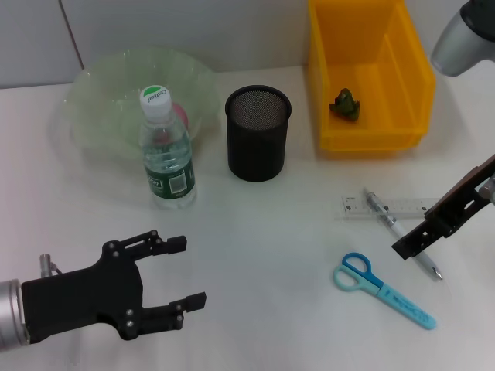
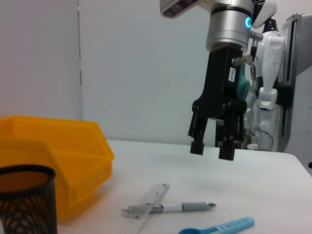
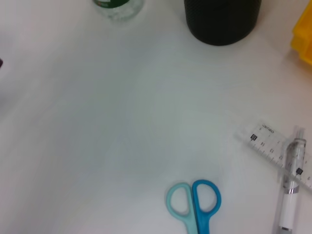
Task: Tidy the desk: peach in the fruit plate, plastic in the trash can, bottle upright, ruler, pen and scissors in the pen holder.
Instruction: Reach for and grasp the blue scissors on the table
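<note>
Right gripper above the pen; left gripper idle.
Right gripper point(image 2: 211, 147) released, hovering over pen point(image 1: 402, 233) lying across ruler point(image 1: 387, 206); left gripper point(image 1: 184, 273) released near bottle point(image 1: 166, 154); scissors point(image 1: 383, 289) flat on desk.

left gripper point(image 1: 189, 272) spread above the desk, right gripper point(image 2: 211, 149) parted, raised

Gripper point(image 2: 212, 149): the right arm's, fingers apart, hovering above the pen.
Pen point(image 2: 187, 206): lying across the ruler point(image 2: 152, 198).
Scissors point(image 2: 219, 227): near the pen.
Bin point(image 2: 58, 156): right of the mesh cup point(image 2: 24, 200).
</note>
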Controlling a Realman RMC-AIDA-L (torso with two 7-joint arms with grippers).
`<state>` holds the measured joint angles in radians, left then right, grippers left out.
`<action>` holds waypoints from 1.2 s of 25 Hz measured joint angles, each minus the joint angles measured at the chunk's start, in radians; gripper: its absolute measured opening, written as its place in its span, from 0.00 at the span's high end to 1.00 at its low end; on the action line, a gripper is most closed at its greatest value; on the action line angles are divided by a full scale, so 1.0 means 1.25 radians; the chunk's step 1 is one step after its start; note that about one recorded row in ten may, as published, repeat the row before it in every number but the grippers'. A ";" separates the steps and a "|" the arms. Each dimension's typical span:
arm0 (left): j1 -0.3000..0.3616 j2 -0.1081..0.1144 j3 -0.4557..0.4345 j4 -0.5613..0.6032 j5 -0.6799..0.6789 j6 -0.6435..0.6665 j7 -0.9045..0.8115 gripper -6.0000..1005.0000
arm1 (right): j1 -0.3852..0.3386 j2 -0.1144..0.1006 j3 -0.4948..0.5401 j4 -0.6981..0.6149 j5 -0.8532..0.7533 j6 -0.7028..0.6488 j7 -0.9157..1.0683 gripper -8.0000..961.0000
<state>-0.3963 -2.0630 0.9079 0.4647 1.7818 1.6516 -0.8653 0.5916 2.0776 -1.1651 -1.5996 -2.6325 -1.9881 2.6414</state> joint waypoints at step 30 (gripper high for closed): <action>-0.040 0.028 -0.080 -0.075 -0.004 0.028 -0.034 0.20 | -0.087 0.006 -0.067 -0.095 0.026 0.005 0.006 0.15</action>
<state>-0.4460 -2.0285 0.8079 0.3710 1.7768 1.6860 -0.9084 0.4828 2.0855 -1.2489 -1.7188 -2.6003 -1.9824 2.6484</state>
